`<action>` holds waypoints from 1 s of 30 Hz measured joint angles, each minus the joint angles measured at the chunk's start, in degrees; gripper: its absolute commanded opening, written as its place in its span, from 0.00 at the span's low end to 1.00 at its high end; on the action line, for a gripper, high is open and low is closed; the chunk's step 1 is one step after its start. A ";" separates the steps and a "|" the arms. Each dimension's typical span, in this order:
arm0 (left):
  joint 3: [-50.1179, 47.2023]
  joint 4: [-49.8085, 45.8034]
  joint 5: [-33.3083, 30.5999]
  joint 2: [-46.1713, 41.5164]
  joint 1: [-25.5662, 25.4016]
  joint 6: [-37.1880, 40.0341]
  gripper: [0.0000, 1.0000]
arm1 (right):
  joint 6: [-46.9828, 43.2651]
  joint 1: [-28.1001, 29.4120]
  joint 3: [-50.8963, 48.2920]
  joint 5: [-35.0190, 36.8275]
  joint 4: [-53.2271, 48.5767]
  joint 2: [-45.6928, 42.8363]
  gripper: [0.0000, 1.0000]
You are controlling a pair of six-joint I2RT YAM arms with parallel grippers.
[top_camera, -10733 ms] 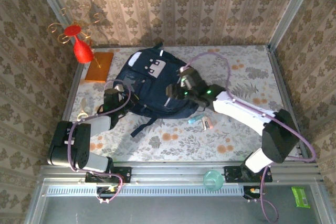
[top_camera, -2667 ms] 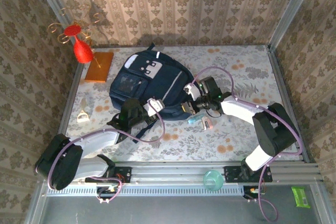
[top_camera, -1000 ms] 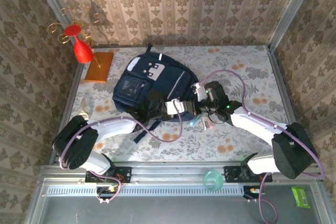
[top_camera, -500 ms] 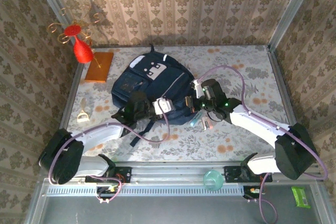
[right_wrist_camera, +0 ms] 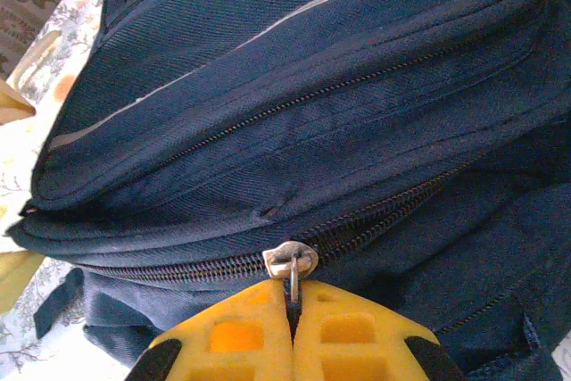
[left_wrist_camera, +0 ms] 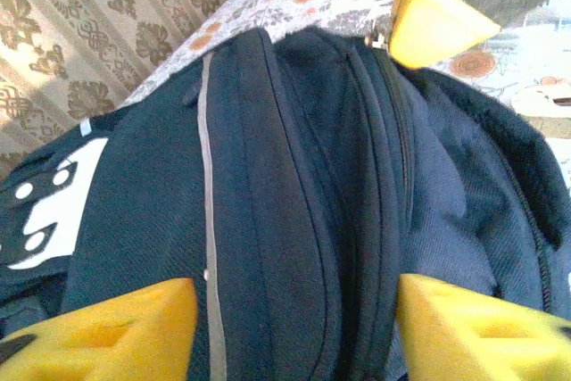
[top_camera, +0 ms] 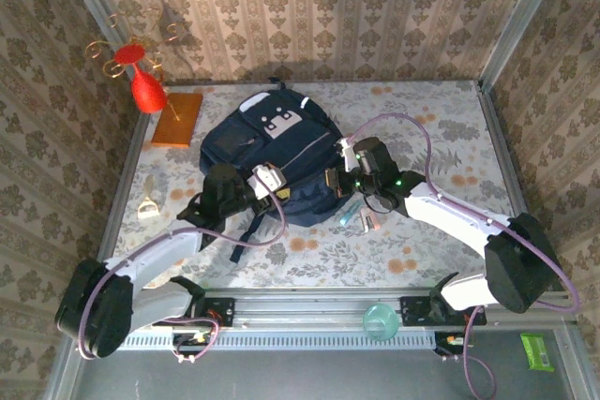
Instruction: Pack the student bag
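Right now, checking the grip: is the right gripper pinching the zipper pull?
Yes, the right gripper is shut on the zipper pull of the student bag.

The left arm (top_camera: 155,250) and the right arm (top_camera: 450,217) had white links, black joints and looping lilac cables (top_camera: 403,117). The left tool (left_wrist_camera: 294,332) and the right tool (right_wrist_camera: 293,332) had yellow fingers (right_wrist_camera: 241,336) with moulded hollows.

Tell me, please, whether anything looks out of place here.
Some small items lie loose on the table beside the bag, unpacked, while the right gripper pinches the bag's zipper pull. A green packet lies off the table, past the near rail.
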 measured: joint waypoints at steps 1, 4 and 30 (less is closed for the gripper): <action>0.42 -0.61 -0.04 -0.33 -0.94 -0.42 0.64 | 0.35 0.15 -0.26 -0.24 0.28 0.00 0.00; 3.43 -2.89 -0.52 1.33 -4.94 -0.42 0.64 | 1.51 0.68 -1.03 -1.09 0.79 -0.31 0.00; 5.33 -6.03 -4.72 5.11 -6.93 6.27 0.00 | 1.97 -0.42 -0.83 6.23 -2.05 -0.79 0.00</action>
